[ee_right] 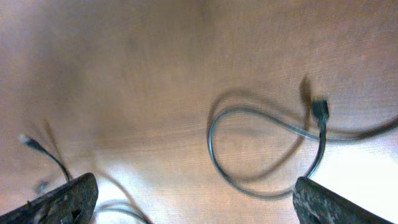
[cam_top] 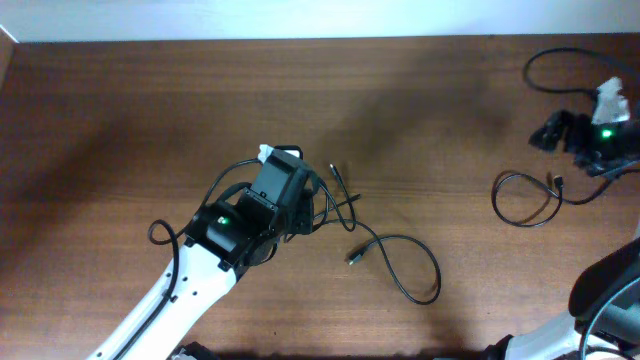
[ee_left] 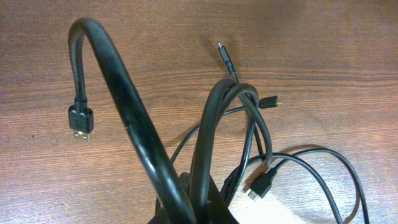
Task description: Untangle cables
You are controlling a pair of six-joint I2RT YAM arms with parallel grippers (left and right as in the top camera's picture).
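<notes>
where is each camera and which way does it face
overhead: above the table, facing down; left arm, right arm, cable tangle, cable loop.
left wrist: faces down onto the tangle; thick cable rises from its fingers.
right wrist: faces down at the loop; open fingers in bottom corners.
shared: overhead and right wrist show the loop.

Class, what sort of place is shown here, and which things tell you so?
Probably a robotics lab bench: a wooden table, a robot's left arm and right arm reaching over it, and tangled black cables lying on it.
</notes>
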